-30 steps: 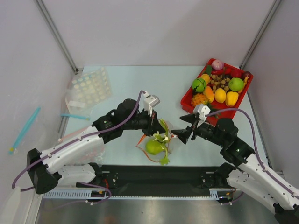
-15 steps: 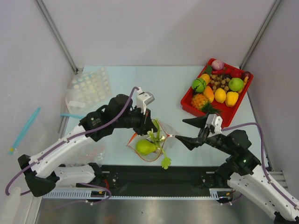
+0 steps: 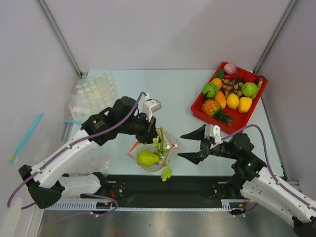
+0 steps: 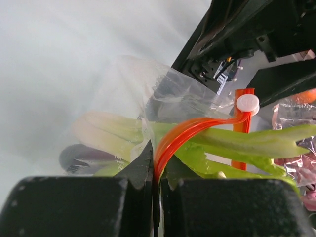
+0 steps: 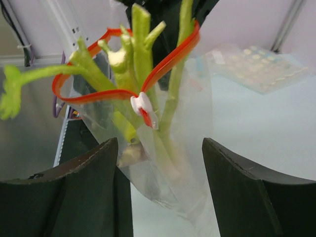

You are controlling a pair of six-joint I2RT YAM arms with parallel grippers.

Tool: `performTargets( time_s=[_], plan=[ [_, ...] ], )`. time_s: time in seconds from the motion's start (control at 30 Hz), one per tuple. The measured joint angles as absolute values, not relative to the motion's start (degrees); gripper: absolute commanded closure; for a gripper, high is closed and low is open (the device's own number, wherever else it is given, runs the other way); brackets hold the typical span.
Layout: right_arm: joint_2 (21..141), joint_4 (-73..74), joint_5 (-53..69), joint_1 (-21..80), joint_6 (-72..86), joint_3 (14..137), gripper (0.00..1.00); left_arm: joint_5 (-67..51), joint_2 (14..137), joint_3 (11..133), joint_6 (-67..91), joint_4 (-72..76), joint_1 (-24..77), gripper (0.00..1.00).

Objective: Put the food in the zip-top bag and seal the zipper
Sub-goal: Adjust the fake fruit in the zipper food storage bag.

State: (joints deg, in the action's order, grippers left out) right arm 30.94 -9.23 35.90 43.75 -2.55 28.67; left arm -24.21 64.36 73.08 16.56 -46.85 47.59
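The clear zip-top bag (image 3: pixel 154 152) hangs from my left gripper (image 3: pixel 148 133), which is shut on its red-orange zipper (image 4: pixel 192 131). The green pear (image 3: pixel 147 158) lies in the bag. The celery (image 3: pixel 160 144) stands in it, its green leaves poking out of the mouth (image 5: pixel 140 39). The dark purple eggplant (image 4: pixel 79 157) shows low inside. The zipper (image 5: pixel 168 61) loops open around the leaves, with its white slider (image 5: pixel 143 104) near the middle. My right gripper (image 3: pixel 182 146) is open wide, just right of the bag and apart from it. In the right wrist view the bag (image 5: pixel 197 148) sits between and beyond that gripper's fingers (image 5: pixel 159 143).
A red tray (image 3: pixel 199 109) of toy fruit stands at the back right. A clear bubbled tray (image 3: pixel 94 93) lies at the back left. A blue-strip bag (image 3: pixel 28 132) and a pink-strip bag (image 3: pixel 94 159) lie at the left.
My left gripper has carried the bag a little left. My right gripper has stayed wide open and now sits clear of the bag's right side.
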Motion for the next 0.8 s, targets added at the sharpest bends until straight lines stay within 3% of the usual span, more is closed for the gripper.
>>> performTargets(
  time_s=[0.17,0.27,0.3,0.4,0.47,0.5,0.57,0.67,0.7,0.73,0.8],
  plan=[
    [36.18,-9.23,33.12,50.48,-5.21,28.67,0.28,-25.26,64.69,72.84,15.97,-48.03,47.59,0.92],
    [38.59,-9.30,31.70,53.34,-6.46,28.67,0.45,-25.56,65.01,72.84,15.90,-49.04,47.59,0.92],
    [38.98,-9.41,31.31,53.80,-6.55,28.67,0.55,-25.54,65.23,72.84,15.88,-49.54,47.59,0.91],
    [39.75,-10.61,30.68,54.24,-6.26,28.67,0.65,-25.26,65.93,72.84,15.75,-51.42,47.59,0.90],
    [40.25,-12.23,30.63,54.28,-5.76,28.53,0.63,-24.77,66.11,72.84,15.33,-52.77,47.59,0.90],
    [40.49,-12.91,30.61,54.28,-5.45,28.51,0.54,-24.45,66.11,72.84,15.00,-53.45,47.59,0.89],
    [40.88,-14.09,30.41,54.28,-4.56,28.49,0.51,-24.14,66.08,72.84,14.74,-54.35,47.59,0.89],
    [40.95,-15.20,30.22,54.30,-3.97,28.49,0.75,-24.10,66.08,72.84,14.31,-54.96,47.59,0.89],
    [40.93,-15.46,30.22,54.30,-3.77,28.47,0.89,-24.08,66.11,72.84,13.96,-55.13,47.59,0.89],
    [40.91,-15.62,30.22,54.30,-3.75,28.47,0.97,-24.01,66.13,72.84,13.85,-55.27,47.59,0.89],
    [40.95,-15.70,30.22,54.30,-3.16,28.45,1.00,-23.90,66.22,72.84,13.39,-55.40,47.59,0.87]
  ],
)
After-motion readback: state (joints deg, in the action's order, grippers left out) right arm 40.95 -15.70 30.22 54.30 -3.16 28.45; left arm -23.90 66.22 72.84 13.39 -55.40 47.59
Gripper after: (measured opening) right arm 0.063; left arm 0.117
